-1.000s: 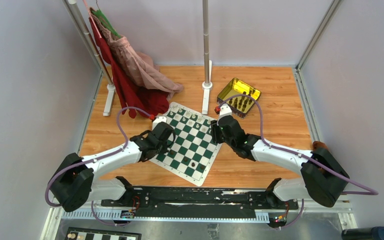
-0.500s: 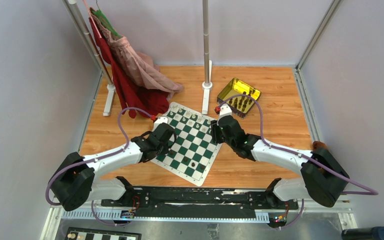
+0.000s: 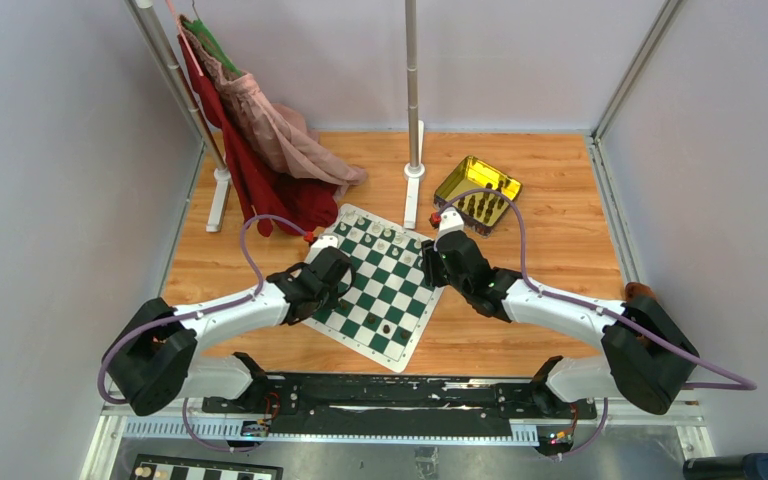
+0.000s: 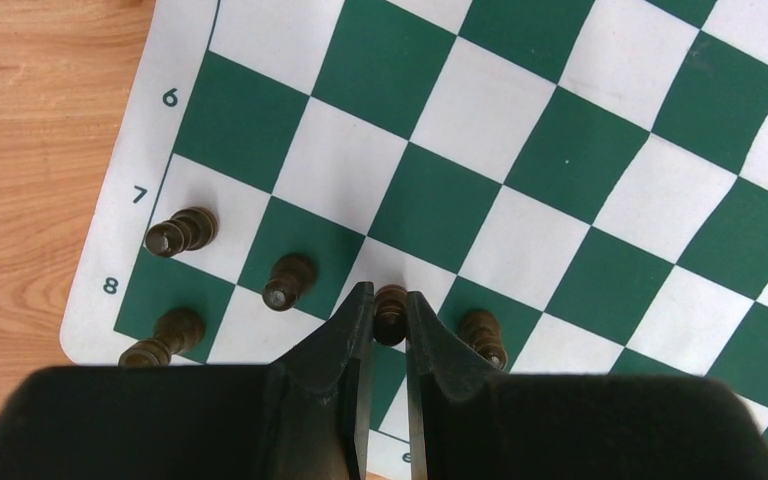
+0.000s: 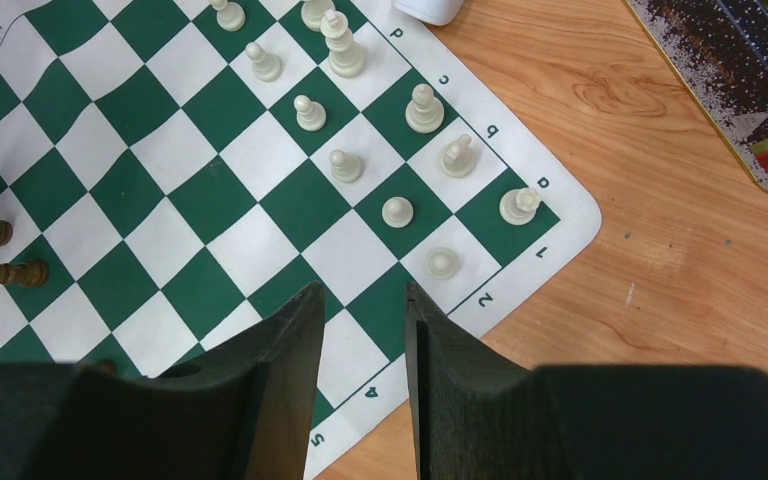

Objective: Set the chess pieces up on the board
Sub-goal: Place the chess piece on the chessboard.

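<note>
The green and white board (image 3: 397, 285) lies tilted between my arms. My left gripper (image 4: 390, 300) hangs low over the board's near-left corner and is shut on a dark brown chess piece (image 4: 391, 312), which stands upright over a white square by rows 7 and 8. Other dark pieces (image 4: 285, 283) stand around it. My right gripper (image 5: 363, 290) is open and holds nothing, above the board (image 5: 200, 190) at its right edge near rows 3 and 4. Several cream pieces (image 5: 396, 211) stand on rows 1 and 2.
A yellow metal tin (image 3: 477, 192) holding dark pieces sits on the wooden table at the back right. A white pole base (image 3: 413, 190) stands just behind the board. Red and pink garments (image 3: 260, 150) hang from a rack at the back left.
The left arm's rear links have shifted slightly. Both grippers stay where they were over the board, and the left one keeps its hold on the dark piece.
</note>
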Controlling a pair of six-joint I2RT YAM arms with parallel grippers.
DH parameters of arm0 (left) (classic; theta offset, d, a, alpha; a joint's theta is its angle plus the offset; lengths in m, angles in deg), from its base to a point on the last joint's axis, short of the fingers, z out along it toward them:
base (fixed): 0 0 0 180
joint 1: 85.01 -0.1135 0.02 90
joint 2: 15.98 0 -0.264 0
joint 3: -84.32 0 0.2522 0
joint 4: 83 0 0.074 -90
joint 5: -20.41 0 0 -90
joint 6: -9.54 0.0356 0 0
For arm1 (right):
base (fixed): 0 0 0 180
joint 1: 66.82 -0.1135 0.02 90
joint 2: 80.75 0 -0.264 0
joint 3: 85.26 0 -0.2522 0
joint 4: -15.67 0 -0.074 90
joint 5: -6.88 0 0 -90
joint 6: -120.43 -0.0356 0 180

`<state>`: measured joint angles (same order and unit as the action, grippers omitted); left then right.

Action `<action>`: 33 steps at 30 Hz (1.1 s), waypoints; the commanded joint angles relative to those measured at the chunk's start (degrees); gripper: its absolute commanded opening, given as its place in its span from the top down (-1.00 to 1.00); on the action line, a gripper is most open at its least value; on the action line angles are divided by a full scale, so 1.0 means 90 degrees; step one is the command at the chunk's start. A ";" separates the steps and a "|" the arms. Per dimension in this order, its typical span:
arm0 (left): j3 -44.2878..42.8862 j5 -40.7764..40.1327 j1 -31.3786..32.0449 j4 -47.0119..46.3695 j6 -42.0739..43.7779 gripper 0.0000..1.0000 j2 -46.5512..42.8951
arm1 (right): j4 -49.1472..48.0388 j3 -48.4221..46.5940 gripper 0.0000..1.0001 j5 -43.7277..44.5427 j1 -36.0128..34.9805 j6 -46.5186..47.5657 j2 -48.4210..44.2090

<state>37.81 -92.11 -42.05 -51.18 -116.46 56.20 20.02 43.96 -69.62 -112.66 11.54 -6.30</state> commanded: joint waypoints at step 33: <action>-0.0658 -0.0397 0.0100 0.0573 0.0125 0.21 -0.0369 | 0.0064 -0.0041 0.21 -0.0005 0.0084 -0.0018 0.0060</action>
<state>33.17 -94.21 -41.72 -47.42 -115.94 53.88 20.42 43.96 -69.64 -112.66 11.56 -5.91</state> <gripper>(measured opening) 0.395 0.394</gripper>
